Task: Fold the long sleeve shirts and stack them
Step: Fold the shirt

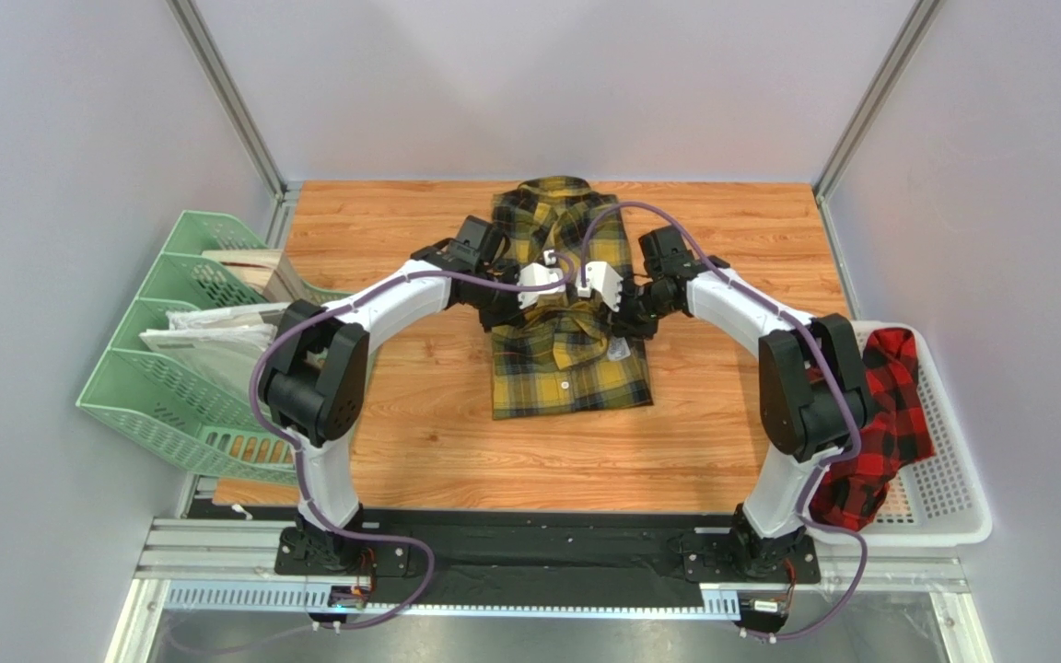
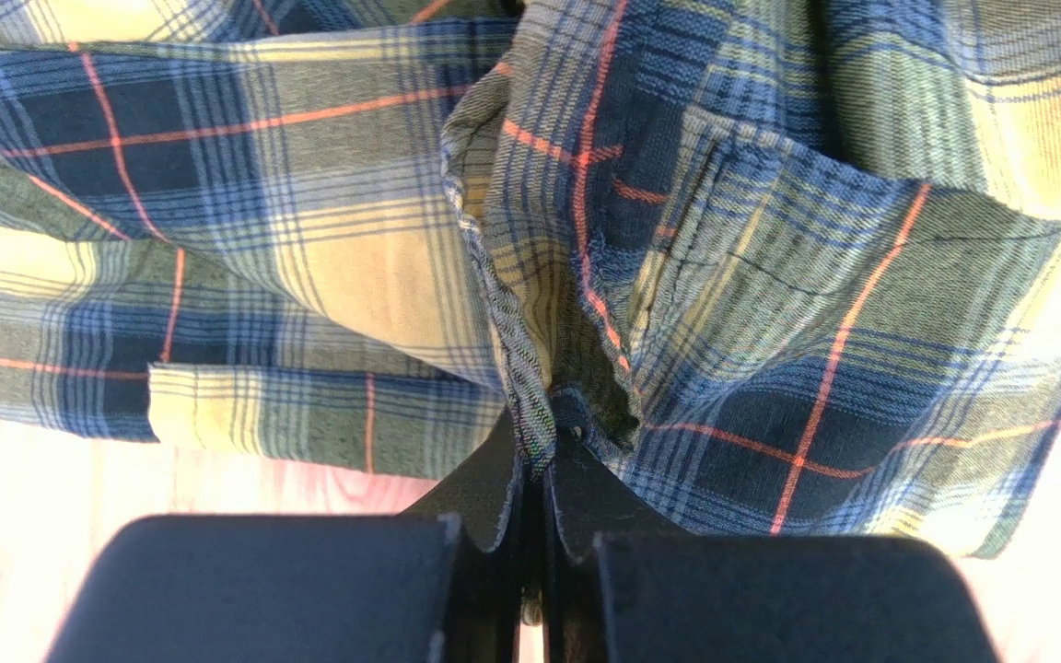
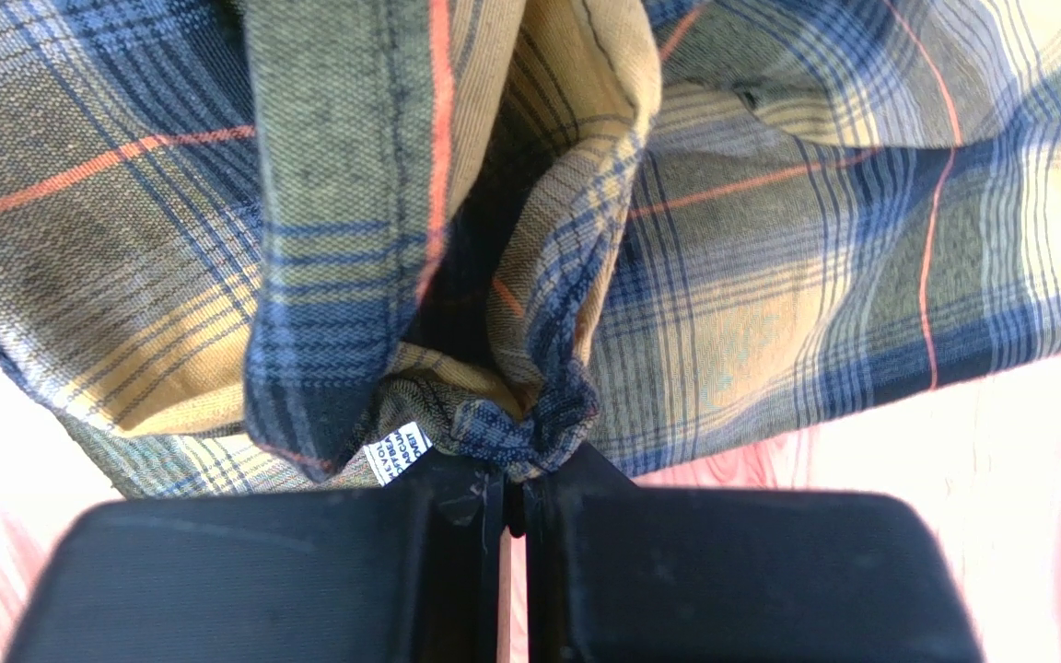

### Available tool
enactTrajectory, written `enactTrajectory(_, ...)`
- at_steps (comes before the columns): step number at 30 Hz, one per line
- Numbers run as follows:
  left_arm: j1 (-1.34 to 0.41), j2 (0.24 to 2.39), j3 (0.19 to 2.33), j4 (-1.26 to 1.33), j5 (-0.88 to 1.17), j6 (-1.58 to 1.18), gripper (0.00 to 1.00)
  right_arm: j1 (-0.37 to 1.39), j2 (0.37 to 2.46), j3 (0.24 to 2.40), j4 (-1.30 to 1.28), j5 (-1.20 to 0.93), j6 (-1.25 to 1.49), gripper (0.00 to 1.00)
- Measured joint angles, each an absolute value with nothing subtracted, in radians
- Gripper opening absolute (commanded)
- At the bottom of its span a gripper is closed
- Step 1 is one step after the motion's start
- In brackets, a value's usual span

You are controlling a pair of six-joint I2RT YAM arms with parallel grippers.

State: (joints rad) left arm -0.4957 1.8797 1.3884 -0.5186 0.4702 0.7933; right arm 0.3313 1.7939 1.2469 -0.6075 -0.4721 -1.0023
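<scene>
Wooden tabletop [image 1: 398,456]: red-and-black shirt [image 1: 896,401] lies in the white basket [image 1: 958,511] at near right. Yellow-and-black shirt [image 1: 567,373] lies mid-table; left gripper [image 2: 545,445] and right gripper [image 3: 515,467] each clamp its fabric. Folding appears underway; next, carry both pinches evenly, lay flat.

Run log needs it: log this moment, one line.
left gripper: shut on yellow shirt | right gripper: same | red shirt: lying in basket

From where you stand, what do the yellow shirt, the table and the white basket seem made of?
Yellow shirt: soft woven cloth, probably cotton flannel; the wrist views show weave, stitched hems, limp folds. Table: wood or wood-look laminate, matte; grain and plank lines show. Basket: likely plastic, white, smooth; rigid perforated floor.
</scene>
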Motion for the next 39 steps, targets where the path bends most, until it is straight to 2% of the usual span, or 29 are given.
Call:
enactTrajectory(8,-0.470,1.915,1.489,-0.542,0.473,0.764,0.00,0.277,1.805,1.306,-0.648,-0.482,-0.944,0.00)
enactTrajectory(13,-0.469,1.977,1.569,-0.550,0.468,0.747,0.00,0.252,1.887,1.400,-0.685,-0.487,-0.900,0.00)
enactTrajectory(15,-0.471,2.040,1.630,-0.570,0.457,0.735,0.07,0.247,1.932,1.437,-0.706,-0.489,-0.876,0.02)
enactTrajectory(17,-0.471,2.103,1.688,-0.595,0.434,0.720,0.13,0.245,1.980,1.473,-0.731,-0.489,-0.848,0.12)
enactTrajectory(18,-0.471,2.137,1.721,-0.613,0.421,0.710,0.20,0.245,2.000,1.490,-0.741,-0.488,-0.834,0.14)
enactTrajectory(21,-0.470,2.221,1.813,-0.678,0.379,0.687,0.26,0.245,2.082,1.576,-0.805,-0.479,-0.777,0.16)
enactTrajectory(25,-0.469,2.248,1.844,-0.750,0.354,0.666,0.22,0.245,2.169,1.687,-0.894,-0.481,-0.699,0.16)
enactTrajectory(26,-0.469,2.248,1.845,-0.773,0.355,0.658,0.17,0.245,2.180,1.701,-0.909,-0.485,-0.682,0.16)
enactTrajectory(29,-0.469,2.243,1.828,-0.807,0.363,0.631,0.14,0.245,2.188,1.697,-0.943,-0.515,-0.632,0.16)
enactTrajectory(36,-0.477,2.069,1.548,-0.835,0.424,0.561,0.12,0.302,2.051,1.427,-0.928,-0.606,-0.537,0.15)
enactTrajectory(39,-0.483,1.991,1.496,-0.863,0.450,0.532,0.13,0.323,1.993,1.333,-0.937,-0.622,-0.508,0.17)
